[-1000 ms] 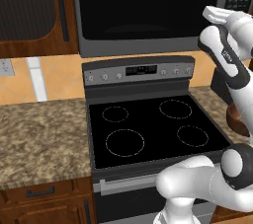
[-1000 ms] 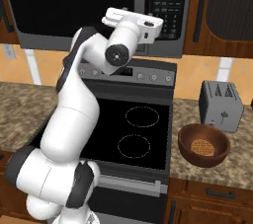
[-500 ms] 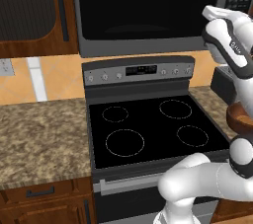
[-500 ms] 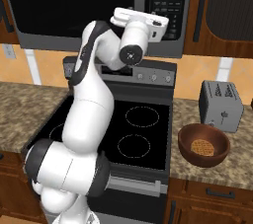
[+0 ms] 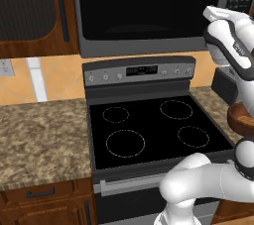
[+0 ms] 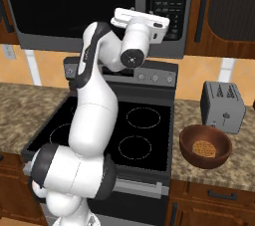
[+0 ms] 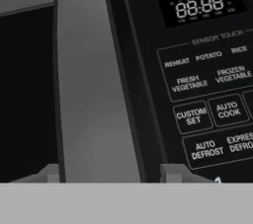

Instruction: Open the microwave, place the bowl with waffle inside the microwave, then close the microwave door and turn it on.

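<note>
Microwave door (image 7: 29,85) cropped, gripper (image 7: 106,172) fingertips barely visible.

The white arm rises from the base, elbow bent high, wrist level; the gripper (image 7: 106,176) reaches forward, fingers (image 7: 49,173) parted.

Microwave: wide dark-grey over-range microwave (image 6: 94,11) sitting above the stove, its black-glass door (image 5: 149,6) staying shut.
Bowl: round reddish-brown wooden bowl (image 6: 205,145) resting on the counter, holding a tan waffle (image 6: 203,148).
</note>
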{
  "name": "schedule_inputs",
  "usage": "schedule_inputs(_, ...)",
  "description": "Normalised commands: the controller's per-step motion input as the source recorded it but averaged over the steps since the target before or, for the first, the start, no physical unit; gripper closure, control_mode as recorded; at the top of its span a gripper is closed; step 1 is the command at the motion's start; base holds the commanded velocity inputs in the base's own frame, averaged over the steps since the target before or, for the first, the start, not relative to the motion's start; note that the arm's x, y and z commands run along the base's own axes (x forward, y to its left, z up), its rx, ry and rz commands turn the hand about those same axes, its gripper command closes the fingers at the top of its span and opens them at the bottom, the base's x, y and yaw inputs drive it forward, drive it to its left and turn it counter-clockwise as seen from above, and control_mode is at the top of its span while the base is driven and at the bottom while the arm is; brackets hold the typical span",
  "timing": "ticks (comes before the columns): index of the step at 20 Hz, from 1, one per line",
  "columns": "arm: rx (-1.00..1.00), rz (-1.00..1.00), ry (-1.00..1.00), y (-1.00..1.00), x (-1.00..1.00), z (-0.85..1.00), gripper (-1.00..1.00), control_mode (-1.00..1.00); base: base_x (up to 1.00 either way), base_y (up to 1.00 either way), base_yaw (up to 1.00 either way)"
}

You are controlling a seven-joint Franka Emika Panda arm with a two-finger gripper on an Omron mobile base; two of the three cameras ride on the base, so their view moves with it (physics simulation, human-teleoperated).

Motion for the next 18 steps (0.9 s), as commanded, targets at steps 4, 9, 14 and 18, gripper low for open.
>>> schedule_inputs(4, -0.03, 0.03, -0.02, 0.28, -0.34, 0.13, 1.00, -1.00, 0.00, 0.00, 0.00)
schedule_inputs(9, -0.04, 0.12, 0.00, 0.28, -0.76, 0.19, 1.00, -1.00, 0.00, 0.00, 0.00)
schedule_inputs(14, 0.00, 0.20, -0.01, 0.03, -1.00, 0.07, 1.00, -1.00, 0.00, 0.00, 0.00)
schedule_inputs(18, 0.00, 0.19, 0.00, 0.09, -1.00, 0.01, 1.00, -1.00, 0.00, 0.00, 0.00)
